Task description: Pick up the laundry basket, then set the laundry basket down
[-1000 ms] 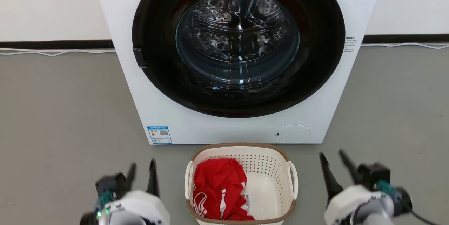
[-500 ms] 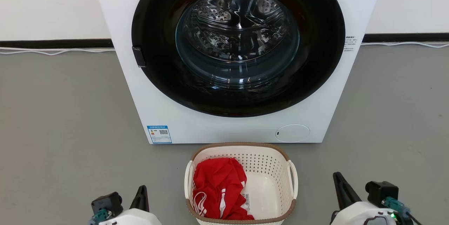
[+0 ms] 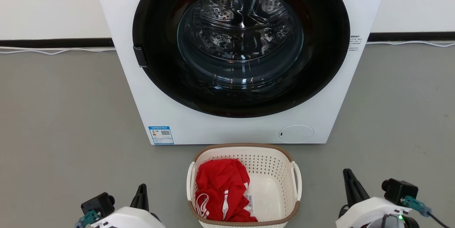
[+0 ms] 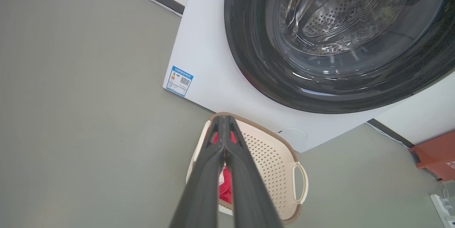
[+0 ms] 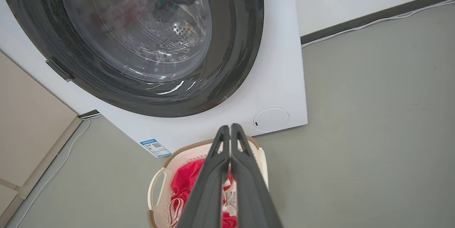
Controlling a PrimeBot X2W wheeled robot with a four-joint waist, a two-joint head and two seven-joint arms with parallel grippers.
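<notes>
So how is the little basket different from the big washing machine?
The laundry basket is small and cream; the washing machine is big and white. The laundry basket is open on top, showing red cloth; the washing machine's door faces front, shut. Both stand on the grey floor.

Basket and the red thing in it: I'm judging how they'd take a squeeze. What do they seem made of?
Basket: likely moulded plastic, cream and matte, given its even punched holes and smooth loop handles. Rim: brown, woven-look; real weave or moulded, can't tell. Red garment: soft fabric, judging by folds and creases, with white trim.
</notes>
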